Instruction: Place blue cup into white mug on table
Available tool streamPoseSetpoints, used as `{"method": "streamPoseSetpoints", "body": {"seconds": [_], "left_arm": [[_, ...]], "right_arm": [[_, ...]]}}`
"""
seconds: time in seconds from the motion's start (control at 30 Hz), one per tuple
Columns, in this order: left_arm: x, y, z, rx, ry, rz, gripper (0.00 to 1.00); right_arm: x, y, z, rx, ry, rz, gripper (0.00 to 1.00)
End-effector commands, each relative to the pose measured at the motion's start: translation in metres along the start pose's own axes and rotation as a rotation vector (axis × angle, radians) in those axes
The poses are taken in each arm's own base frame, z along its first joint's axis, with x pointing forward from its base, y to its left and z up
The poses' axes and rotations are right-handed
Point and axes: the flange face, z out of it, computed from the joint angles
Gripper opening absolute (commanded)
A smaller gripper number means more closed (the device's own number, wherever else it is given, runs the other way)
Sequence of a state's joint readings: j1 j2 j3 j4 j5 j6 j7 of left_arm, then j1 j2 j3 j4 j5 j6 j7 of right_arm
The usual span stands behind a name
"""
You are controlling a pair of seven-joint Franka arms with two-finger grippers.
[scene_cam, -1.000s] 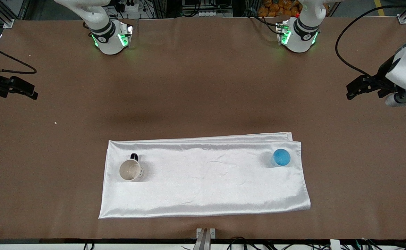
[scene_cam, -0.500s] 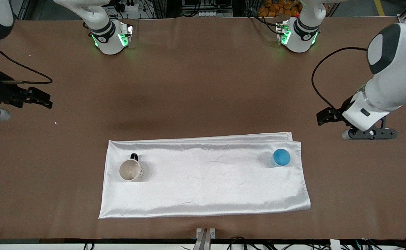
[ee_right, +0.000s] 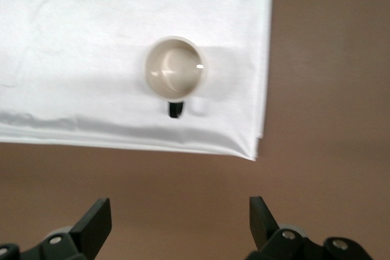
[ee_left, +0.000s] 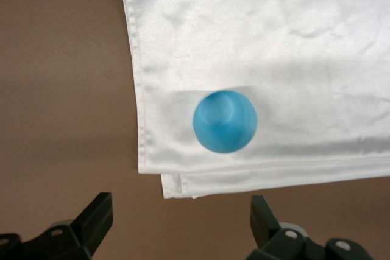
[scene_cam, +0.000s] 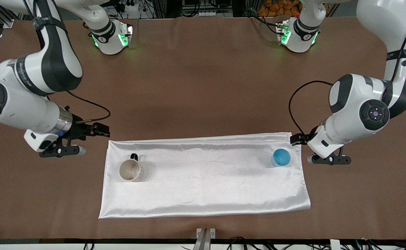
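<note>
Both arms have swung inward: the left end effector (scene_cam: 298,139), fingers spread, hovers beside the upright blue cup (scene_cam: 281,157); the right end effector (scene_cam: 100,130), likewise released, hovers near the upright white mug (scene_cam: 130,170).

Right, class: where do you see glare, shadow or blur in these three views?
Front view: sheen along the white cloth; a dim shadow band on the table. Left wrist view: blue cup slightly soft. Right wrist view: a glint inside the white mug.

The table (scene_cam: 203,86) wore a matt brown covering. On it lay a glossy, satin-like white cloth (scene_cam: 206,187), faintly creased. The blue cup (scene_cam: 281,157) looked like smooth plastic; the white mug (scene_cam: 130,170) seemed glazed ceramic with a black handle.
</note>
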State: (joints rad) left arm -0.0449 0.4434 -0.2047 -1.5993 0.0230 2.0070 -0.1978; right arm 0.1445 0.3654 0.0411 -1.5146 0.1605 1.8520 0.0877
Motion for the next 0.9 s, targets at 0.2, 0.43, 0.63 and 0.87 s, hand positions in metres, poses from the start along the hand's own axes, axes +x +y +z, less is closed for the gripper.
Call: {"method": "streamPoseSetpoints", "body": {"seconds": [0.2, 0.43, 0.63, 0.87], "left_arm": [[0.024, -0.003, 0.059, -0.01, 0.045, -0.022, 1.0], [0.033, -0.006, 0.093, 0.004, 0.077, -0.005, 1.0], [0.034, -0.005, 0.108, 0.016, 0.071, 0.009, 1.0], [0.034, -0.001, 0.124, 0.012, 0.065, 0.01, 0.98]], "right_arm": [[0.04, -0.003, 0.111, 0.053, 0.006, 0.055, 1.0], [0.039, -0.017, 0.165, -0.008, 0.044, 0.025, 1.0], [0.037, -0.018, 0.193, -0.068, 0.029, 0.006, 1.0], [0.037, -0.016, 0.211, -0.077, 0.045, 0.028, 1.0]]}}
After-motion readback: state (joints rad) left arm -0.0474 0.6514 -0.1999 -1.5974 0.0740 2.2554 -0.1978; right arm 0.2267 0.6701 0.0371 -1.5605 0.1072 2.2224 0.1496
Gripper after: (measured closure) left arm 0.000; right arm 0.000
